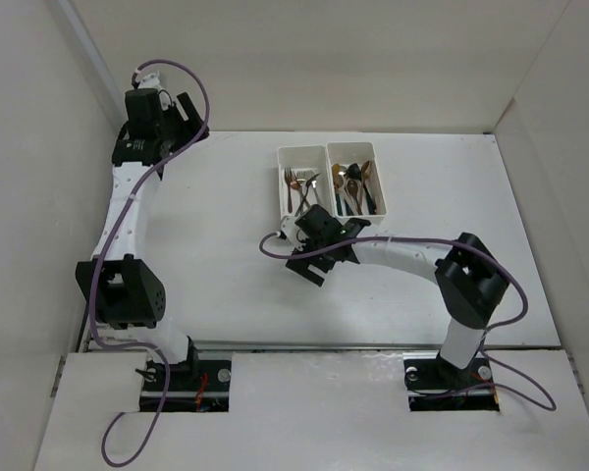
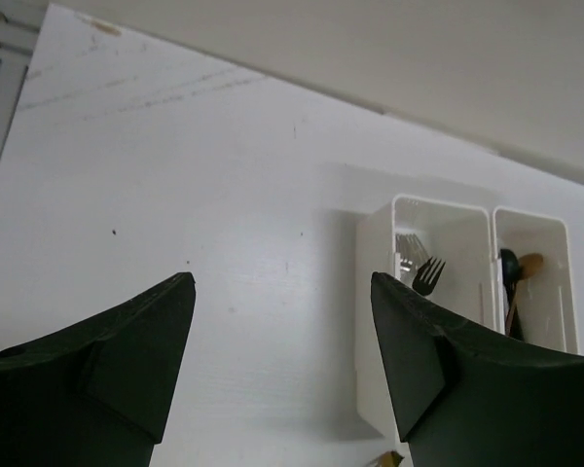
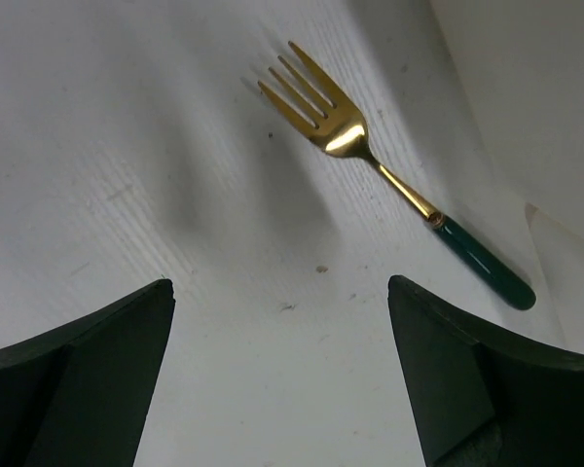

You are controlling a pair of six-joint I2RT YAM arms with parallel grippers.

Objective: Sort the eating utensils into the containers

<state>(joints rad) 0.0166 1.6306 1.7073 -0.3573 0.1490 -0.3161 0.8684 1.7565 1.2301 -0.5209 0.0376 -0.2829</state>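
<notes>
My right pincer [image 3: 280, 292] hangs released, jaws wide with nothing between them. Ahead of it a fork [image 3: 360, 144] lies flat on the table [image 3: 175, 195], slanted in my wrist view with the tines up-left and the handle down-right. Its head and neck are shiny gold and its handle dark green. My left pincer [image 2: 282, 282] is also spread and empty, well apart from the white bins [image 1: 302, 149].

White worktop [image 1: 216, 265] in shot, scuffed and grainy, with several dark specks [image 2: 114, 232] on it. Pale back wall [image 1: 304, 59] rises at the far edge; a left panel [image 1: 25, 196] and a right panel [image 1: 569, 206] close in the sides. Along the near edge, a metal rail [image 1: 314, 347] and, just beyond it, a white board [image 1: 314, 417].
</notes>
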